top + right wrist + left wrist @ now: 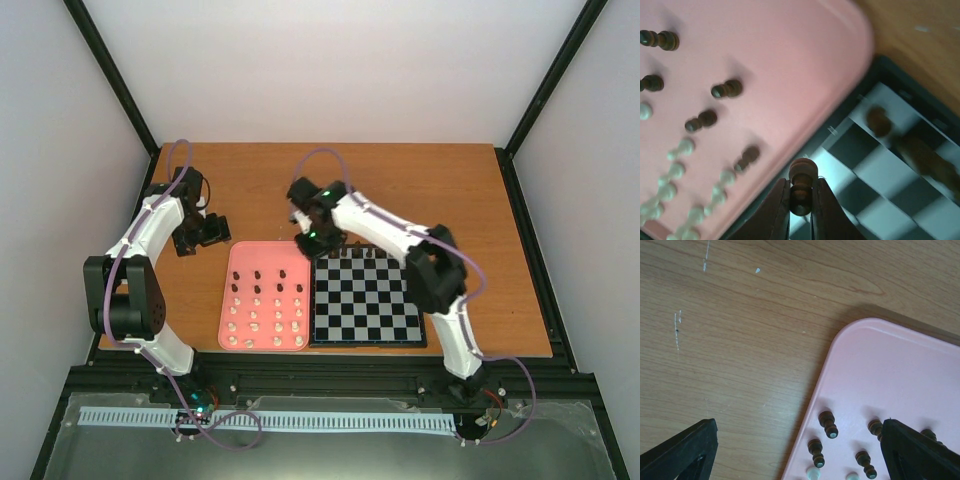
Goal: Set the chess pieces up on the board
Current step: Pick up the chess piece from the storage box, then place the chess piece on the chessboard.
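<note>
My right gripper (801,202) is shut on a dark brown chess piece (803,176), held just above the left edge of the black and pale grey board (875,170), next to the pink tray (785,45). In the top view the right gripper (308,243) hovers at the board's (365,305) far-left corner. A few dark pieces (352,256) stand along the board's far row. Dark pieces (268,275) and cream pieces (262,325) stand in the tray (262,252). My left gripper (205,232) is open over bare wood beside the tray's far-left corner (850,340), with nothing between its fingers (692,442).
Wooden tabletop (400,190) stretches behind the tray and board. Black frame posts and white walls enclose the table. In the left wrist view dark pieces (828,423) stand close to my right finger (912,452).
</note>
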Robot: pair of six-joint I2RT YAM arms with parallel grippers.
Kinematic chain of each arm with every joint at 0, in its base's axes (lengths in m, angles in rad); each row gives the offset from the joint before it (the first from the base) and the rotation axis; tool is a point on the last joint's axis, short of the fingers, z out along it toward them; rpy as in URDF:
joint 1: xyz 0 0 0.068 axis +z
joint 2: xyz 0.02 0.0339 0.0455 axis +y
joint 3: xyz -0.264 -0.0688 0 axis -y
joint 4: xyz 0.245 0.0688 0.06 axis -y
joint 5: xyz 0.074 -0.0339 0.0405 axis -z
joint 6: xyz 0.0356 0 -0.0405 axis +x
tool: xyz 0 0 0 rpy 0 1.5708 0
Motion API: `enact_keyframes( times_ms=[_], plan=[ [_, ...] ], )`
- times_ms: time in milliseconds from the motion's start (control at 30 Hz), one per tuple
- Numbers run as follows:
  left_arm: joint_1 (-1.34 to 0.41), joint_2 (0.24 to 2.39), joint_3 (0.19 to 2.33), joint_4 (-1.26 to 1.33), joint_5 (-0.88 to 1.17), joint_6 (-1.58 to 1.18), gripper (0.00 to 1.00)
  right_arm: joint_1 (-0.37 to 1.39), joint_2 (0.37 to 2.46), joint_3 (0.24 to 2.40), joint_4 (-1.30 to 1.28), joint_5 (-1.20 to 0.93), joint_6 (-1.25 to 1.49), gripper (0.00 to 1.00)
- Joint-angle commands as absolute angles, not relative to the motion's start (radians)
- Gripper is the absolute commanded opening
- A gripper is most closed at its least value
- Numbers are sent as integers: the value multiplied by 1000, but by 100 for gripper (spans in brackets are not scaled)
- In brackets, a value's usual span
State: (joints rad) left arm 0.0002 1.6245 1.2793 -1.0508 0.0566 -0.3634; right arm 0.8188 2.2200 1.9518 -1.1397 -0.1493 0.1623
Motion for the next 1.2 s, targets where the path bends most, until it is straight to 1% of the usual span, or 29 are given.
enact_keyframes(
  times_ms=[0,133,233,367,500,733,1167],
  plan=[
    [1,1628,1312,-1043,64,-368,100,714,1974,1791,-1117,-140,231,3],
    [0,1629,1312,-1044,67,-367,100,603,1806,1568,-1087,-117,263,3],
    [0,1637,1314,-1042,73,-367,100,508,1724,1435,-1081,-110,261,3],
    [0,1647,1320,-1043,77,-368,100,407,1672,1351,-1082,-71,246,3],
    [1,1651,1320,-1043,78,-367,100,349,1678,1312,-1078,-57,228,3],
    [0,1654,1327,-1046,80,-365,100,310,1731,1273,-1039,-48,205,3],
    [0,1653,1335,-1047,79,-357,100,270,1822,1299,-1013,-33,163,3]
  ],
)
